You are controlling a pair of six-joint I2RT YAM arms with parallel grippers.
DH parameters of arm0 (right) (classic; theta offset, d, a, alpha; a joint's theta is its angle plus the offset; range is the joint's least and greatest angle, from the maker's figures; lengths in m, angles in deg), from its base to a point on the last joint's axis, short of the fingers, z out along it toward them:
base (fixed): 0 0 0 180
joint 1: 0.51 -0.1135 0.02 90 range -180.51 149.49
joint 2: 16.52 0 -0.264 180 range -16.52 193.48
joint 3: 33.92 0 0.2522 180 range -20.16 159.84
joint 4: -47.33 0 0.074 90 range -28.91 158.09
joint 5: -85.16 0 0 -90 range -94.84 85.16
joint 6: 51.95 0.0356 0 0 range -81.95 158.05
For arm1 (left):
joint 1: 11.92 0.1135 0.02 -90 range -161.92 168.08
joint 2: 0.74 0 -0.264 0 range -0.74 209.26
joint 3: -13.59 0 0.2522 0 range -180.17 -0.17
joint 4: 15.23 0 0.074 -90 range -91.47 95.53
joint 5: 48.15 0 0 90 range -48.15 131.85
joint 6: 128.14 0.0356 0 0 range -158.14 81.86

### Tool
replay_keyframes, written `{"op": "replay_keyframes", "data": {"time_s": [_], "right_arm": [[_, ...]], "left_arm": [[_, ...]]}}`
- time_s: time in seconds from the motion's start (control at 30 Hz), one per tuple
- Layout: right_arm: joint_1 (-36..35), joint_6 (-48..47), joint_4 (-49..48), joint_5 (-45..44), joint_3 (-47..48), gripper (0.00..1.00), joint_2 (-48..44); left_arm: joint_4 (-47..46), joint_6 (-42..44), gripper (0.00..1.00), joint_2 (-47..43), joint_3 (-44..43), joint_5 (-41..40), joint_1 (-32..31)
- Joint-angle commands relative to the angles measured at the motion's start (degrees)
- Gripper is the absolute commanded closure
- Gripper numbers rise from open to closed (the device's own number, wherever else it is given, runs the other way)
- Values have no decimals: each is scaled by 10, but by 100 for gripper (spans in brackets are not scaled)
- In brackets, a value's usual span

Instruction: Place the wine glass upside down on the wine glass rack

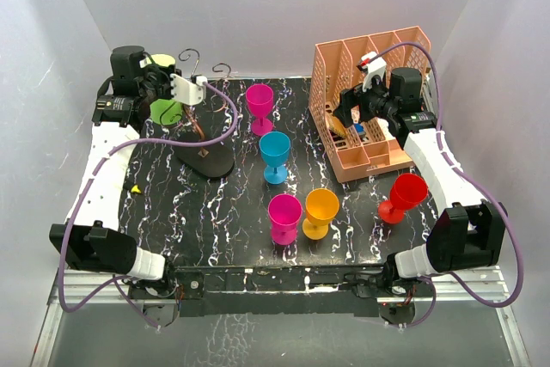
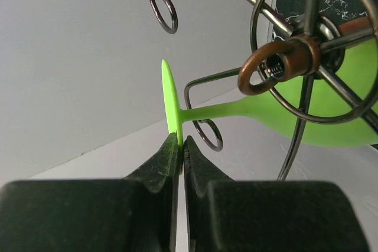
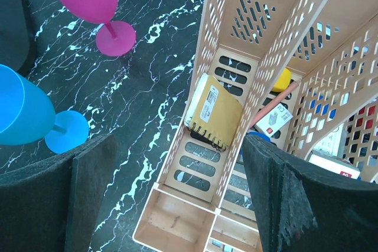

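the green wine glass (image 2: 266, 110) is held up at the far left of the table (image 1: 225, 223), among the curled wire arms of the rack (image 1: 209, 161). the left gripper (image 2: 182, 146) is clenched on the rim of the glass's flat foot, its two black fingers pressed onto the thin disc. in the left wrist view the stem runs past a wire hook and the bowl lies behind the rack's round wire ring; whether the glass touches the wire cannot be told.

to the right of the rack stand a pink glass (image 1: 259, 102) at the far side, a blue glass (image 1: 275, 152), then a second pink glass (image 1: 284, 215) and an orange glass (image 1: 321, 209) nearer. a red glass (image 1: 404, 195) leans at the near right.

the right gripper (image 3: 177, 146) hangs with jaws spread wide, grasping nothing, over the peach organizer (image 1: 331, 58), above a brown notebook (image 3: 214, 110) in one slot.
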Motion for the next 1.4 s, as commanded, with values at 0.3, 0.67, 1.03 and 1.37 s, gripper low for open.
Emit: {"op": "replay_keyframes", "data": {"time_s": [0.3,0.67,1.03,1.37], "right_arm": [[5,4,-23,13,-5,4,7],[5,4,-22,17,-6,4,7],[6,4,-22,21,-7,4,5],[7,4,-22,23,-8,4,6]], "left_arm": [[-93,-6,100,-3,16,1,-3],[-114,-32,100,30,5,-53,-3],[-94,-62,100,21,4,-80,-3],[-75,-71,100,-5,19,-84,-3]]}}
